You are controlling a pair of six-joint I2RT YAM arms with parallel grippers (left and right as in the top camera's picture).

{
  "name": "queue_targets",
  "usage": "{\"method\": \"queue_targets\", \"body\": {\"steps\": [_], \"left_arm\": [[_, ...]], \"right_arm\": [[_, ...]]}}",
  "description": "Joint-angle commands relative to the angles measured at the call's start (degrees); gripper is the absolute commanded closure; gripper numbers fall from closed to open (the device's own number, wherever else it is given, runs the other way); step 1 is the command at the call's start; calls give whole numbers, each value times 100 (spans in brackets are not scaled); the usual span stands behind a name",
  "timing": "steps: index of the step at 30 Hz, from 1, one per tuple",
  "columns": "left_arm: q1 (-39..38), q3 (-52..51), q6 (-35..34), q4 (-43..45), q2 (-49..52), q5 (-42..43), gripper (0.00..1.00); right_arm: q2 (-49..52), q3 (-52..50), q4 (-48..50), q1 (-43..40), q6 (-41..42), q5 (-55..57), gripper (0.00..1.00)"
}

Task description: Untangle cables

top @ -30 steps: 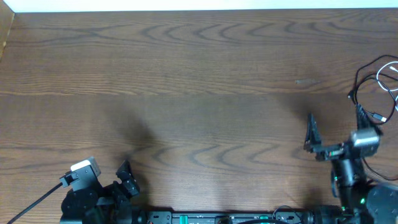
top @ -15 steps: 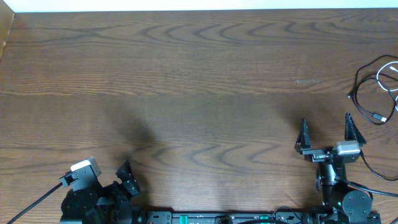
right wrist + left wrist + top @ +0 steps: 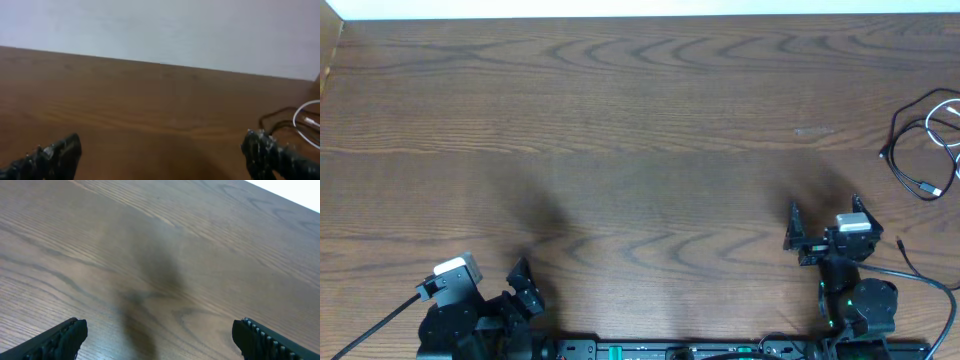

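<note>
Right gripper [image 3: 825, 216] open, empty. Cables [image 3: 928, 125] lie ahead and right of it, well apart. Left gripper [image 3: 160, 330] open, empty.

Black cable [image 3: 894, 125] and white cable [image 3: 930, 121] lie loosely looped together, far right.

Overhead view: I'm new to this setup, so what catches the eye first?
The loose loops of black and white cables at the table's far right edge stand out against bare brown wood. The right claw is open and empty, nearer the front edge, apart from them.
</note>
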Motion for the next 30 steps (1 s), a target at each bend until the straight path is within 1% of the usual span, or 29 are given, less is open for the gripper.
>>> {"method": "queue_targets", "body": {"steps": [1,3,30], "left_arm": [[15,-11,15,-11,-31,28,2],[15,-11,13,-11,-31,28,2],[15,-11,15,-11,-31,28,2]], "right_arm": [[-42,-9,-39,31,-208,-122,1],[-42,-9,-31,31,-17,-118,1],[-39,-9,-26,26,-26,-118,1]]}}
